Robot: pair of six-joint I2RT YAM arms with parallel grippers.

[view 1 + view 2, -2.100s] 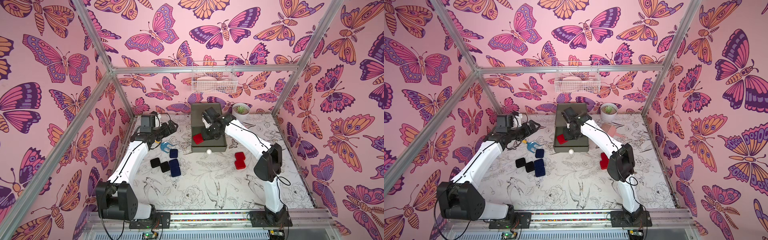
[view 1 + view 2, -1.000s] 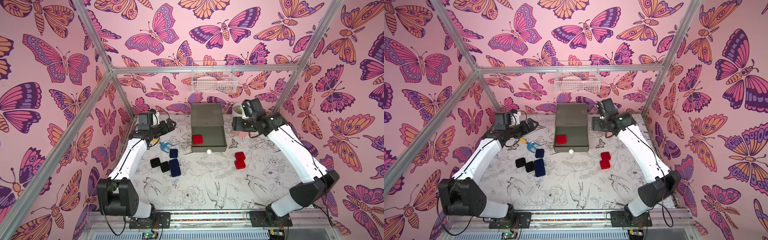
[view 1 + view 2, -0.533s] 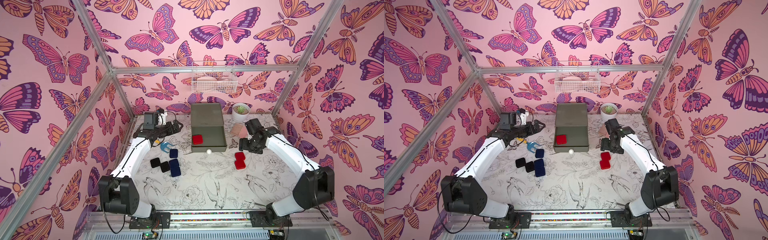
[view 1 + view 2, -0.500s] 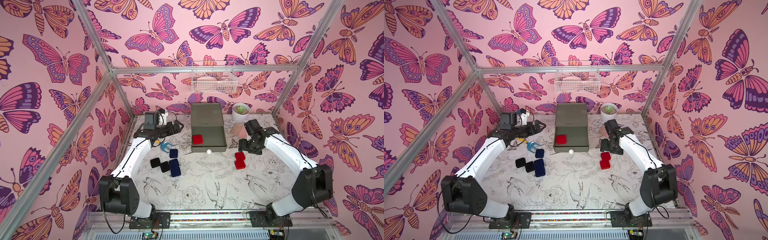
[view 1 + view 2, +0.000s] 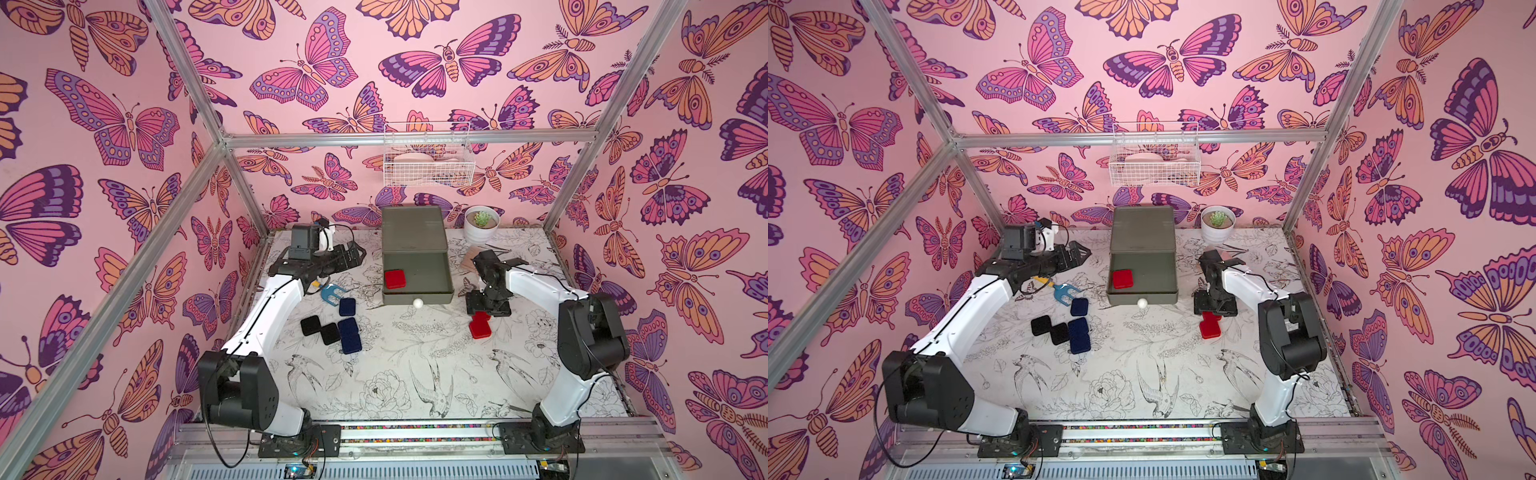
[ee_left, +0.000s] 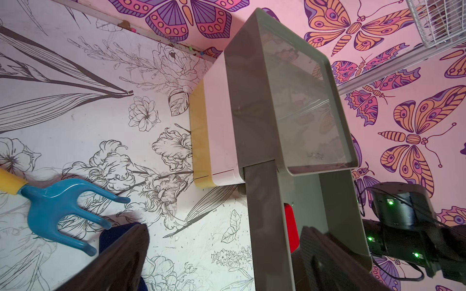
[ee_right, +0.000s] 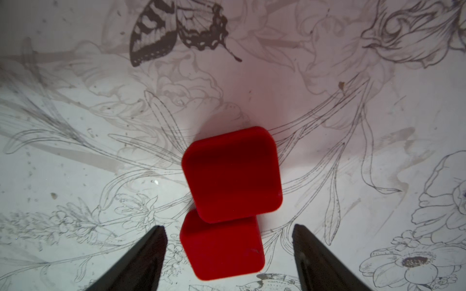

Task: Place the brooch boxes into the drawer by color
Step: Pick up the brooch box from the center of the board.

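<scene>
Between the right fingers point(image 7: 141, 262) lies a red box point(image 7: 222, 249).

brooch box point(image 5: 395, 279) in drawer point(image 5: 428, 272), drawer on table point(image 5: 395, 374)

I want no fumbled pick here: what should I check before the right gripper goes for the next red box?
1. Right gripper open: ok, jaws wide apart.
2. Red box under the gripper between the jaws: ok, touching neither.
3. That box free of neighbours: not ok, the second red box touches it and seems to overlap its edge.
4. Olive drawer open with room: ok, one stored red box lies at one side.
5. Left gripper clear of the drawer: ok, open, off to its side.
6. Height above the box: cannot tell.
</scene>
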